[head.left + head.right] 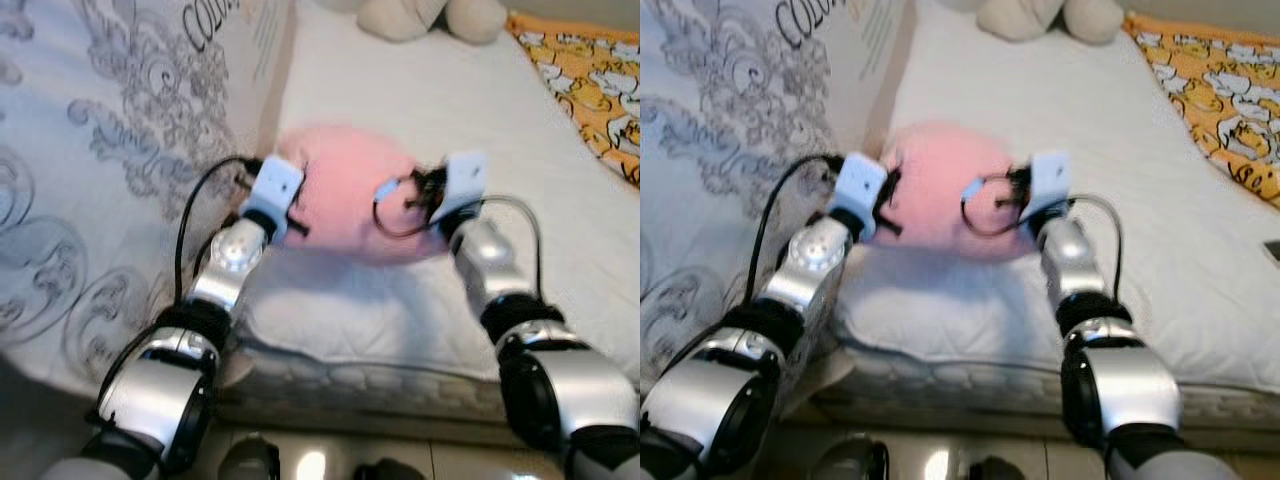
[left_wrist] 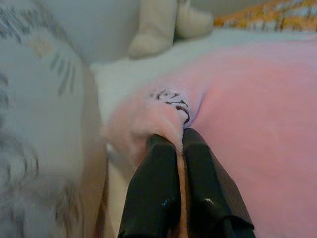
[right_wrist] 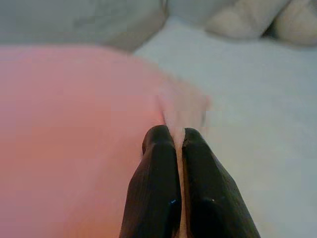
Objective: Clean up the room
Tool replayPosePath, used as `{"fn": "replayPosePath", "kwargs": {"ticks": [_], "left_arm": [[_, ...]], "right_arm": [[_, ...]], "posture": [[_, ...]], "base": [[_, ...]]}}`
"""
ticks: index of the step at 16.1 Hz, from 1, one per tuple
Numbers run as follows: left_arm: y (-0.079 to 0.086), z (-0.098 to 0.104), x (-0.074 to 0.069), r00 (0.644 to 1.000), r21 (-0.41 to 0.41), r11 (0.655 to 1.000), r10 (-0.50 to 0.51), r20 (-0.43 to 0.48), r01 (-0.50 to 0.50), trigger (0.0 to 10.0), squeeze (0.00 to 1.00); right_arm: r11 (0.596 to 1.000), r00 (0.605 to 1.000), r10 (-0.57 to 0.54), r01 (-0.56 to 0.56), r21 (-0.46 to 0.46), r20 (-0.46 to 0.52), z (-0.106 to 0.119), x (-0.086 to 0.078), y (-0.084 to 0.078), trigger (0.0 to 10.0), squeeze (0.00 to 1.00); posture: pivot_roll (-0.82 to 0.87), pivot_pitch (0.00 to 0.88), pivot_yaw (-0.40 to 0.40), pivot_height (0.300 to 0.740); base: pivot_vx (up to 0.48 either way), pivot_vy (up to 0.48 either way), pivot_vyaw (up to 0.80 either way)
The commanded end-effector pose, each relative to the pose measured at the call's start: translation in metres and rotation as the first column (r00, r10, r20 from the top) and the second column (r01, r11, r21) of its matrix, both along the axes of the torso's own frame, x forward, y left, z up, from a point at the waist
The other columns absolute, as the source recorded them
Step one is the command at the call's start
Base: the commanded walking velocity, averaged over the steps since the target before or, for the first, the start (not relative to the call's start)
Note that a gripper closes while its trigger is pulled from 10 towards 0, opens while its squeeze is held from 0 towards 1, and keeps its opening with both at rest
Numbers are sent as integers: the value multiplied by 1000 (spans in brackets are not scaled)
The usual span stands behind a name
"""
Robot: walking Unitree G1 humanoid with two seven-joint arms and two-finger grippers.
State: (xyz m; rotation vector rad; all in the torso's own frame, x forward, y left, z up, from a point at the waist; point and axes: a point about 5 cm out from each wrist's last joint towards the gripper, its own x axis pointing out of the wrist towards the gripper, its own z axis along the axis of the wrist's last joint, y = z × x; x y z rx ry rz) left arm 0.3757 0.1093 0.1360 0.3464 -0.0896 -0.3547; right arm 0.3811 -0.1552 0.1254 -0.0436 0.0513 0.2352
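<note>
Bed (image 1: 420, 90): a white mattress cover runs away from the robot, with the near edge of the mattress just in front of its arms.
Patterned bedding (image 1: 110, 150): a pale cover with grey scrollwork and some dark lettering lies heaped along the robot's left side of the bed, touching the left arm's cable.
Yellow blanket (image 1: 590, 90): orange-yellow cloth with white cartoon figures sits at the far right corner of the bed, well apart from the grippers.
Pink plush cushion (image 1: 345, 200): a round, fuzzy pink shape is held up over the white cover near the bed's near edge, between the two wrists, just beside the patterned bedding; the eye views are blurred here. A small patch of dark stitching shows on the fold at its left edge in the left wrist view.
Cream soft toy (image 1: 430, 18): it sits at the far end of the bed, well beyond the pink cushion; its pale limbs appear in both wrist views.
Left gripper (image 2: 179, 144): at the cushion's left edge, its two black fingers pressed nearly together, pinching a fold of pink fabric between them.
Right gripper (image 3: 179, 136): at the cushion's right edge, fingers likewise drawn close, nipping a thin ridge of pink fabric above the white cover.
Cables: black loops hang from both wrists beside the cushion.
</note>
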Motion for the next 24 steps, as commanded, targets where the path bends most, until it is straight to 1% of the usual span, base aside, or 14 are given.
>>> {"fn": "replayPosePath", "kwargs": {"ticks": [1, 3, 5, 7, 8, 10, 13, 14, 17, 19, 20, 21, 23, 24], "left_arm": [[1, -9, -4, 1000, 22, 1000, 4, -14, -4, 0, 0], [-2, -21, -10, 999, -22, 1000, -1, -54, 0, 0, 0], [-5, -32, -16, 995, -59, 998, 1, -97, -7, 0, 0], [-17, -47, -28, 991, -113, 994, -15, -136, -1, 0, 0], [-25, -47, -33, 992, -136, 991, -24, -124, 7, 0, 0], [-31, -39, -31, 995, -153, 988, -41, -89, 27, 0, 0], [-31, 7, -10, 998, -164, 986, -27, 50, 35, 0, 0], [-24, 28, 1, 995, -166, 986, 0, 104, 17, 0, 0], [-5, 54, 13, 984, -157, 987, 64, 168, -37, 0, 0], [19, 62, 17, 969, -140, 984, 135, 207, -107, 0, 0], [24, 62, 17, 966, -136, 983, 150, 211, -122, 0, 0], [41, 56, 14, 949, -120, 974, 217, 227, -193, 0, 0], [57, 50, 8, 921, -117, 954, 299, 252, -278, 0, 0], [69, 47, 3, 893, -119, 933, 358, 272, -338, 0, 0]], "right_arm": [[1000, 998, -13, 11, -25, -56, -14, -5, -3, 0, 0], [1000, 995, 23, -25, -17, -93, -25, -11, 5, 0, 0], [999, 989, 41, -44, -19, -142, -37, -17, 6, 0, 0], [998, 983, 48, -52, -20, -177, -47, -22, 5, 0, 0], [998, 984, 49, -53, -20, -172, -47, -23, 5, 0, 0], [998, 990, 50, -54, -23, -133, -39, -19, 6, 0, 0], [998, 997, 57, -55, -40, 53, 13, 4, 12, 0, 0], [997, 989, 74, -69, -42, 125, 37, 13, 16, 0, 0], [993, 967, 114, -105, -50, 226, 76, 24, 29, 0, 0], [990, 955, 140, -135, -38, 260, 94, 28, 42, 0, 0], [990, 955, 144, -140, -35, 258, 95, 29, 44, 0, 0], [986, 957, 165, -166, -17, 239, 90, 27, 54, 0, 0], [982, 959, 187, -190, -7, 214, 80, 24, 62, 0, 0], [978, 958, 205, -208, -2, 199, 73, 22, 67, 0, 0]], "posture": [[95, 221, -44, 740], [90, 243, -47, 740], [91, 248, -50, 740], [88, 249, -53, 740], [85, 245, -56, 740], [85, 239, -58, 740], [81, 213, -64, 740], [81, 202, -67, 740], [91, 173, -77, 740], [108, 153, -87, 740], [108, 153, -87, 740], [112, 153, -89, 740], [110, 160, -93, 740], [108, 164, -95, 740]], "base": [[0, 0, 0], [0, 0, 0], [0, 0, 0], [0, 0, 0], [0, 0, 0], [0, 0, 0], [0, 0, 0], [0, 0, 0], [0, 0, 0], [0, 0, 0], [0, 0, 0], [0, 0, 0], [0, 0, 0], [0, 0, 0]]}}
